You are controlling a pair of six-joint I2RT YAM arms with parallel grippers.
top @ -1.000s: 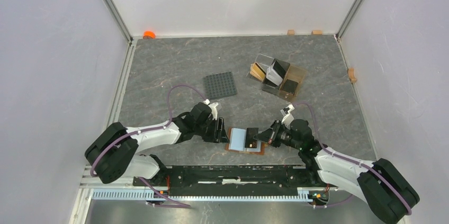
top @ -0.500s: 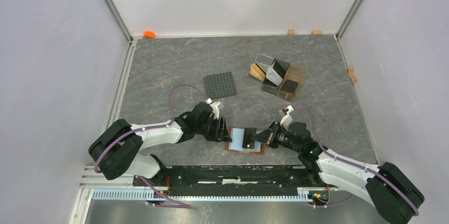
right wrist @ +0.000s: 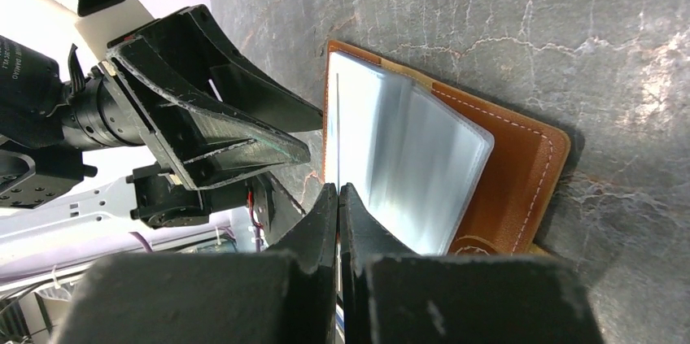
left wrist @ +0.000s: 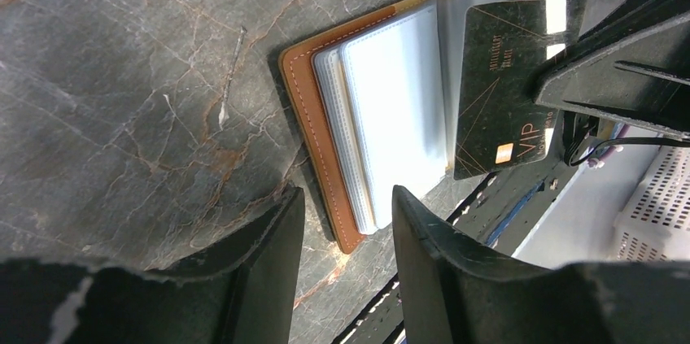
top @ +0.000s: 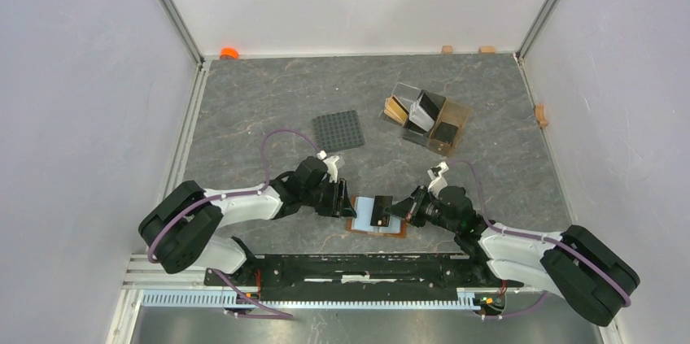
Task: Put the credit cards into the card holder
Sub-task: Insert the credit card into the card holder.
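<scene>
A black card [left wrist: 508,88] sits pinched in the right jaws over the open card holder [left wrist: 305,108] — left jaws, half-open and empty, beside it; amber stand [top: 462,120] holds cards [top: 421,112].

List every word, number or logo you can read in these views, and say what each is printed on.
"VIP": gold letters on the black credit card, running sideways in the left wrist view.
Two small gold lines near the middle of the same card: too small to read.
Card holder: no text visible.
"DAMIAO": on the black arm motor in the right wrist view.
Nothing else legible in any view.
</scene>
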